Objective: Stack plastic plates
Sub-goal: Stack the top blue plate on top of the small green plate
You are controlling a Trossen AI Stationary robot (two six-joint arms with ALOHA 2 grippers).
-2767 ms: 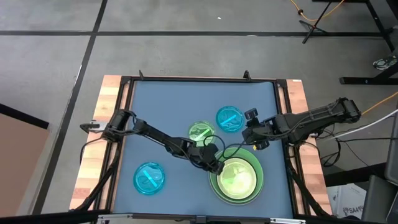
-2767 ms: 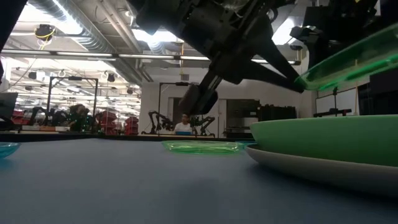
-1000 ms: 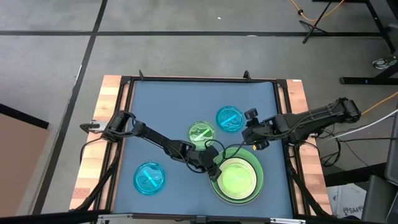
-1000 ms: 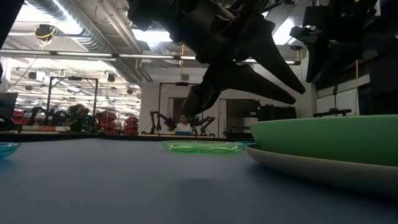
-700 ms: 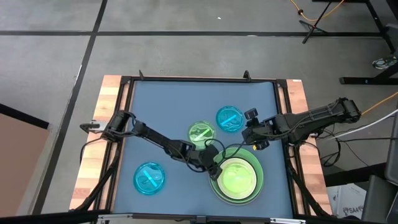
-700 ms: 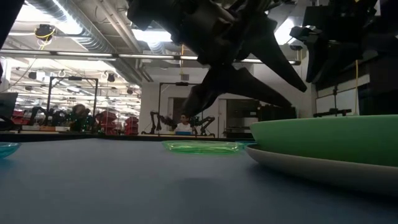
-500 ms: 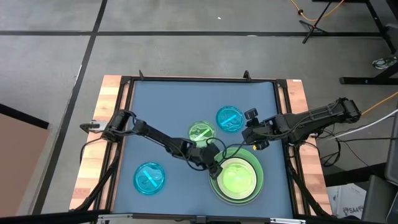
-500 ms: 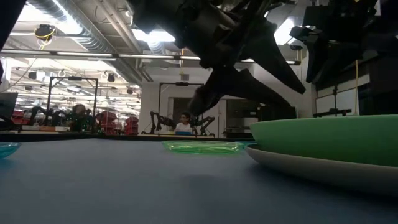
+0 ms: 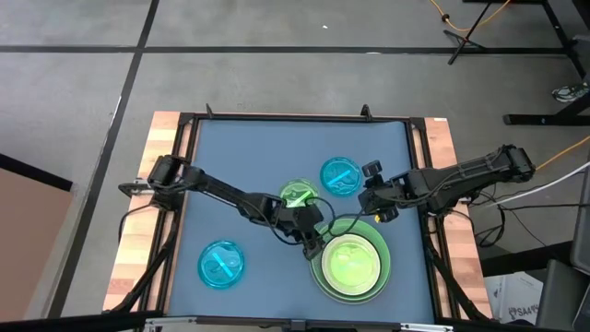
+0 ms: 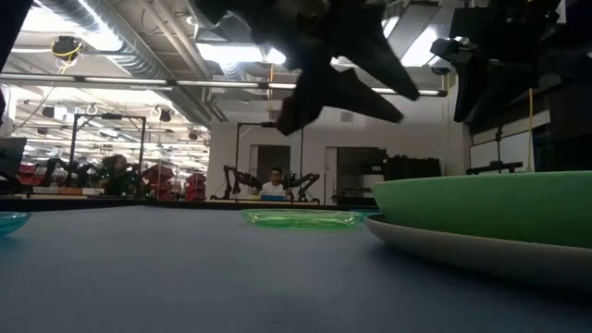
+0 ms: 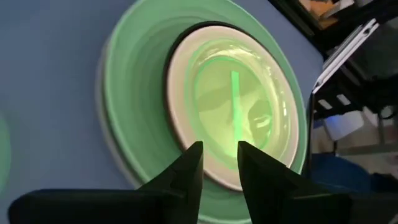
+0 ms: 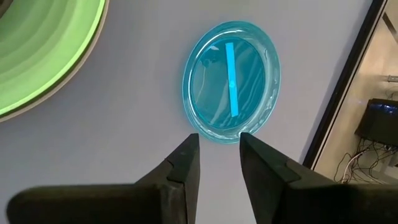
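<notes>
Right, stack (image 9: 350,265) sits front-right on the table (image 9: 240,157): large grey plate (image 10: 462,248) at the bottom, large light green plate (image 11: 134,81) on it, then what looks like a black rim and a white plate (image 11: 186,124), with a small translucent green plate (image 9: 351,262) nested on top, centred in the left wrist view. Three small ones are loose: another green plate (image 9: 299,195) mid-table, a blue plate (image 9: 340,174) just behind and to its right, and a second blue one (image 9: 221,265) front-left, well apart from the rest. Left gripper (image 9: 312,232) hangs above the mat at the stack's near-left edge, between the stack and the loose green plate; its fingers (image 11: 189,165) stand a narrow gap apart with nothing between them. Right gripper (image 12: 214,149) hovers just beside the back blue plate, jaws slightly parted, empty, the plate's rim lined up with the gap. My read: next step is a pick of a loose small plate. To do it well: come in low at the rim, one finger under the lip and one over, and close only once the lip is well between them, since thin translucent plastic will likely skid on the mat if nudged. Only one arm over the stack at a time, they're close there. Release low and centred so the plate nests rather than sitting tilted.
</notes>
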